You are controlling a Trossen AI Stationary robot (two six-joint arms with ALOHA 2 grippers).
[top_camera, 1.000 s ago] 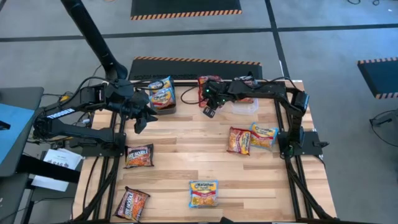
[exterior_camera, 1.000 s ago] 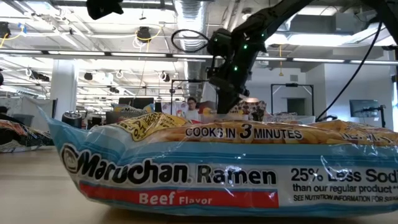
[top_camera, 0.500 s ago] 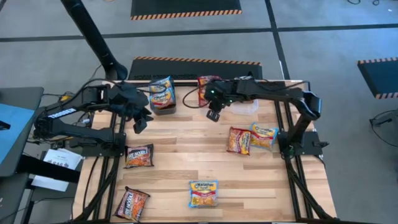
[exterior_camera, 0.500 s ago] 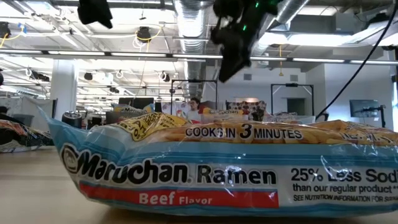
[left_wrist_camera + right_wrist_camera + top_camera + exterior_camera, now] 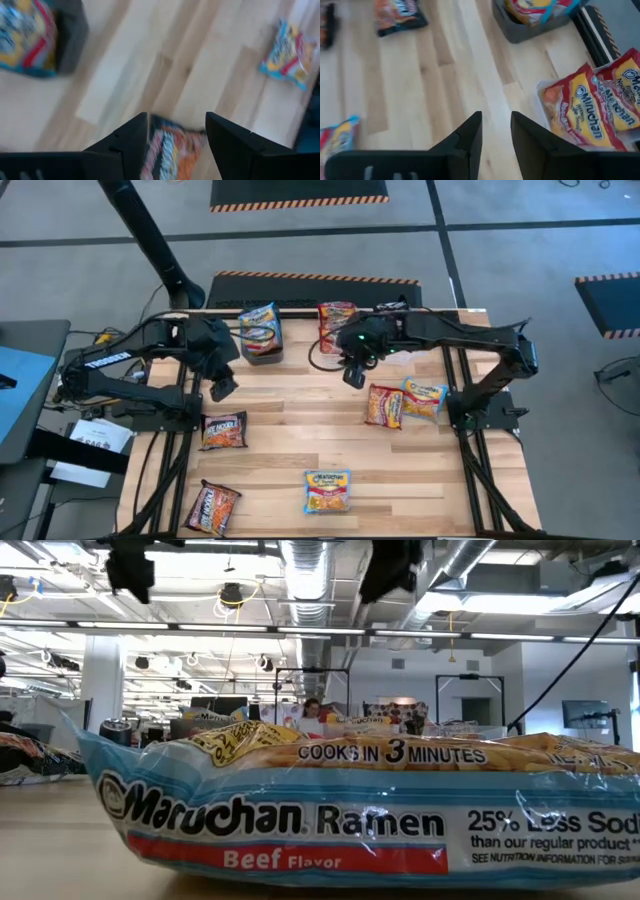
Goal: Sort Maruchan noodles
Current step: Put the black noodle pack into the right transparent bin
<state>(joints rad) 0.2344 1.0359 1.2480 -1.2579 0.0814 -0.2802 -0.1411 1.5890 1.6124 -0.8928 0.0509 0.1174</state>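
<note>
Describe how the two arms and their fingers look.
Both arms are dark, slim and jointed, with black cables looped alongside. The left arm carries white lettering on one link; the right arm shows a small green light near its wrist. Each ends in two flat, dark, wedge-shaped fingers.

The worktop [image 5: 300, 430] is pale wood in narrow planks, smooth and lightly sheened, with visible grain. The ramen packets are thin plastic film: the blue packet [image 5: 350, 810] nearest the low camera is glossy and crinkled, catching highlights along its folds, and the red packets [image 5: 595, 117] shine the same way. The dark bin [image 5: 530, 27] looks like matt grey plastic. Both arms are matt black, and their fingers [image 5: 130, 145] look like dull, hard plastic. The worktop's frame [image 5: 470, 450] is black metal, and the floor [image 5: 540, 280] around it is grey and matt.
</note>
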